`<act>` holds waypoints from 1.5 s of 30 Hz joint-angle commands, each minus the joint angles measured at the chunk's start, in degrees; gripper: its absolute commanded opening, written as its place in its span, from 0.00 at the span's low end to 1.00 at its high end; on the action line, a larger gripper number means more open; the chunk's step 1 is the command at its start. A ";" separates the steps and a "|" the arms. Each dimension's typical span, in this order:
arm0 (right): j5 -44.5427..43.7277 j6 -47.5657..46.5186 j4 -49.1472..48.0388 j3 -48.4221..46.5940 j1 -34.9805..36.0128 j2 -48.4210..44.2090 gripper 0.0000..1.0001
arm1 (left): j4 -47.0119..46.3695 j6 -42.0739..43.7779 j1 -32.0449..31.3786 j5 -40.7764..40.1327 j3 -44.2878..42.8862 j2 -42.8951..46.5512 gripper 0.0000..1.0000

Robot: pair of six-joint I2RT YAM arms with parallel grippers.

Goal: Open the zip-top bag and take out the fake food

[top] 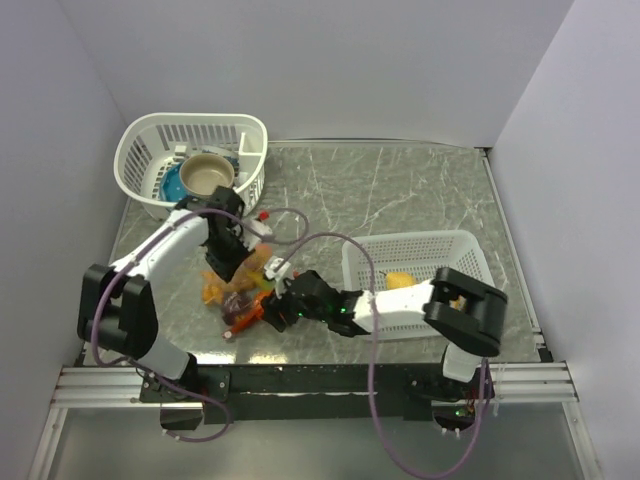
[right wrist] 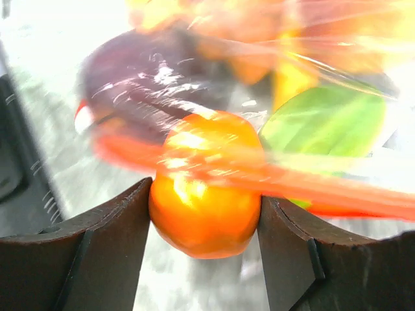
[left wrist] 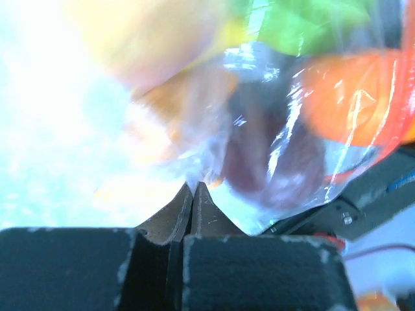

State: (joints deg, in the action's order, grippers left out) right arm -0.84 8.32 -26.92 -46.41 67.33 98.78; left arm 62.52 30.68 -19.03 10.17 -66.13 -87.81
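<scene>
The clear zip-top bag (top: 240, 285) lies on the marble table between both arms, stuffed with fake food. My left gripper (left wrist: 194, 188) is shut, pinching the bag's crinkly film (left wrist: 259, 129) at its tips; yellow (left wrist: 142, 39), green (left wrist: 305, 23), orange (left wrist: 350, 97) and dark purple (left wrist: 272, 162) pieces show through. My right gripper (right wrist: 204, 214) has both fingers pressed on a glossy orange fruit (right wrist: 204, 207) at the bag's mouth, where the orange-red zip strip (right wrist: 324, 188) crosses it. Behind it sit a green piece (right wrist: 331, 123) and a purple piece (right wrist: 142, 84).
A round white mesh basket (top: 140, 140) at the back left holds a tan bowl (top: 206, 172) and a blue dish (top: 172, 183). A rectangular white basket (top: 410, 240) on the right holds a yellow piece (top: 400, 280). Walls close in on three sides.
</scene>
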 commanded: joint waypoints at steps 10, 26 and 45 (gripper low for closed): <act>2.88 5.04 18.82 4.13 0.70 -25.82 0.31 | -5.22 -0.71 3.73 2.13 7.06 2.29 0.01; -50.93 27.89 40.08 8.27 -13.89 -37.38 0.79 | -0.56 -0.88 3.47 8.01 3.91 7.83 0.01; -30.72 6.27 10.75 4.59 8.43 -20.84 0.70 | -12.07 -2.81 2.86 -3.41 14.36 2.30 0.01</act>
State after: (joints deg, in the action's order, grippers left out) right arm -37.74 15.35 -9.04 -38.61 74.76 70.96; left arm 54.43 28.99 -15.53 9.21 -52.62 -83.68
